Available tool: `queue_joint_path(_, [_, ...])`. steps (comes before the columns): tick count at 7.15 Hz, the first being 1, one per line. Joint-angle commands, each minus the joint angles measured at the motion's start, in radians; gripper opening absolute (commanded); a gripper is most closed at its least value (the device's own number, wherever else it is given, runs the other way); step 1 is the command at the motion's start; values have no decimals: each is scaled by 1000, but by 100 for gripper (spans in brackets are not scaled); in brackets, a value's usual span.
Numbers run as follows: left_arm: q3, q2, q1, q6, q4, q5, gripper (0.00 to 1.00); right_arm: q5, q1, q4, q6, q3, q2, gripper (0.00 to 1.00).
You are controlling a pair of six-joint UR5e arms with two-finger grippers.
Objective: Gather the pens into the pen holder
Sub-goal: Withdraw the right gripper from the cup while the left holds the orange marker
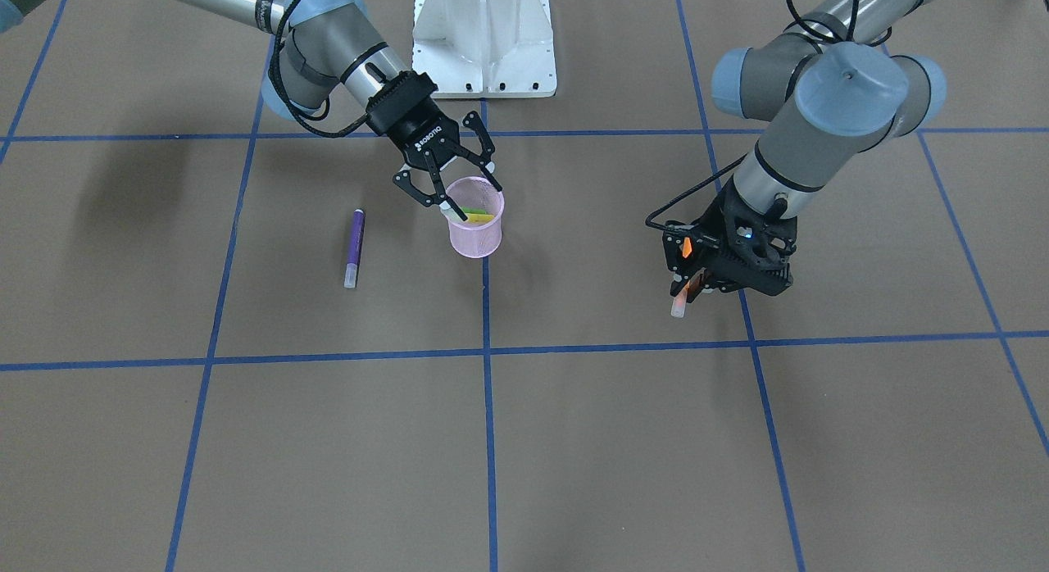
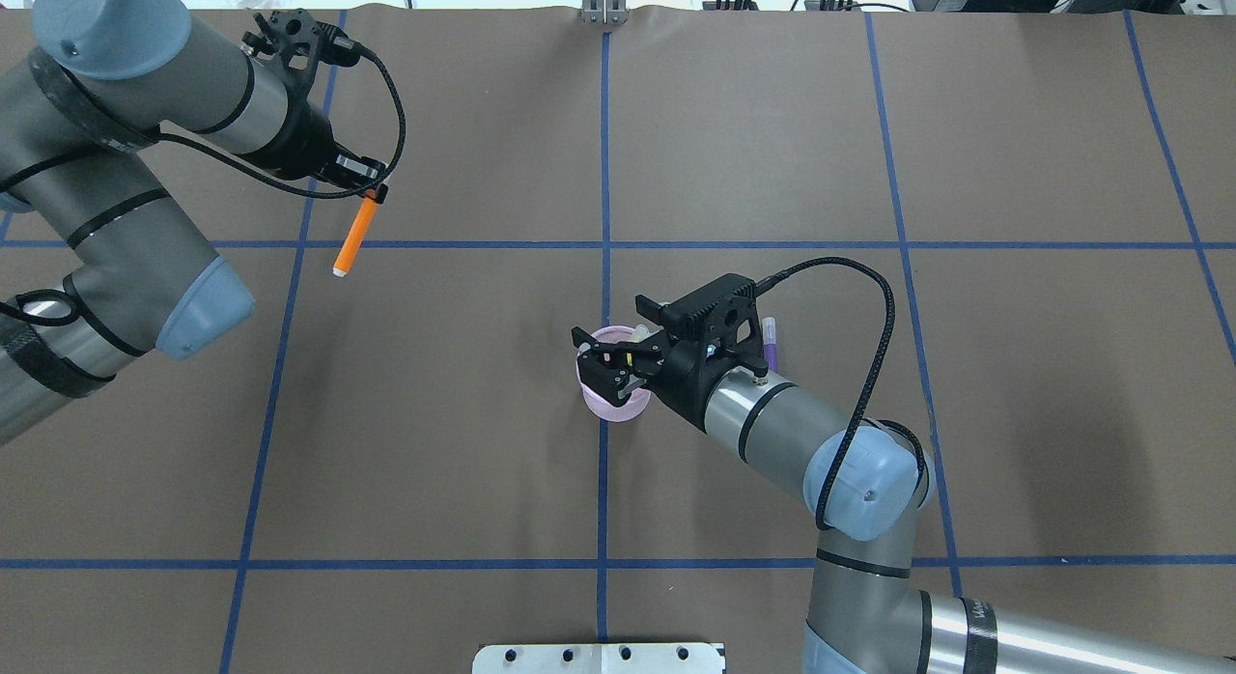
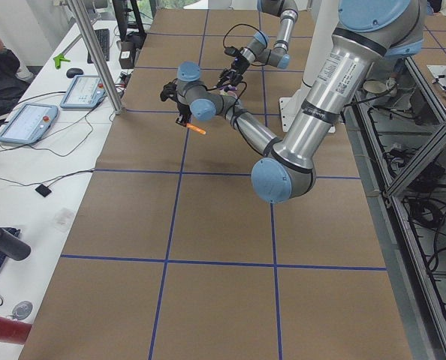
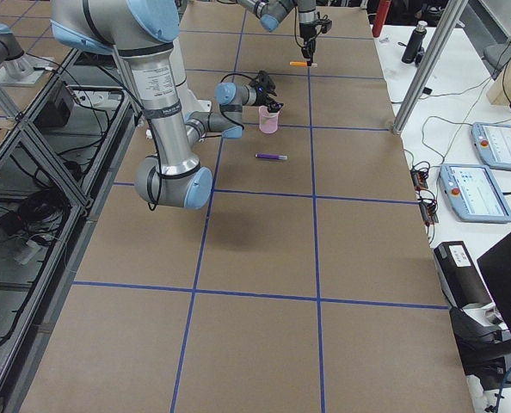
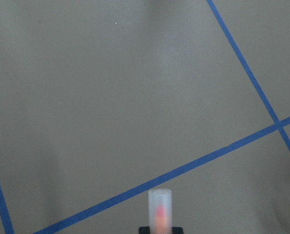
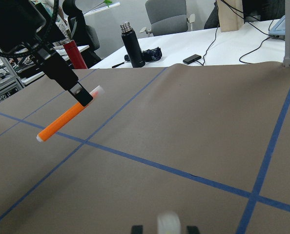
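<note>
Nearest to the robot's base, the right end effector (image 2: 599, 365) hangs directly over the pen holder (image 1: 475, 238). Its two fingers are spread apart above the rim and grip nothing. The pink mesh holder stands upright on the brown counter (image 1: 574, 441), on one of the blue tape lines (image 1: 487, 408). Inside it lean a green pen (image 1: 474, 211) and a yellow pen (image 1: 480, 219), close together. A pale cap end rises near the rim between the fingers, but I cannot tell which pen it belongs to. A little farther out, on the robot's right side of the holder and apart from it, the purple pen (image 1: 355, 242) lies flat on the counter (in the overhead view the right wrist hides most of it). Farther again, well apart on the robot's left, the left end effector (image 2: 373, 193) is closed on the orange pen (image 2: 350, 239). It grips the pen near the upper end, so the pen hangs slanted above the counter with a pale tip lowest. Beyond the counter's far edge, a black bottle (image 6: 132, 44) and a red bottle (image 6: 75, 54) stand on a white surface.
</note>
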Motion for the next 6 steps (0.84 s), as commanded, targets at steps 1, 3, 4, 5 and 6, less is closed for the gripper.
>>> queue_joint_path(1, [-35,-10,-27,-2,-5,1,0,128,65,-148,1,100,-4,100])
queue_joint_path(3, [-142,-10,-29,-14,-17,97,0,248,153,-333,10,179,-21,100])
queue_joint_path(4, [-171,-2,-29,-32,-57,149,0,345,222,-370,16,180,-28,100])
queue_joint_path(5, [-199,4,-29,-129,-107,253,0,492,307,-449,31,195,-35,100])
queue_joint_path(6, [-260,40,-13,-180,-129,382,0,653,393,-585,34,220,-36,100])
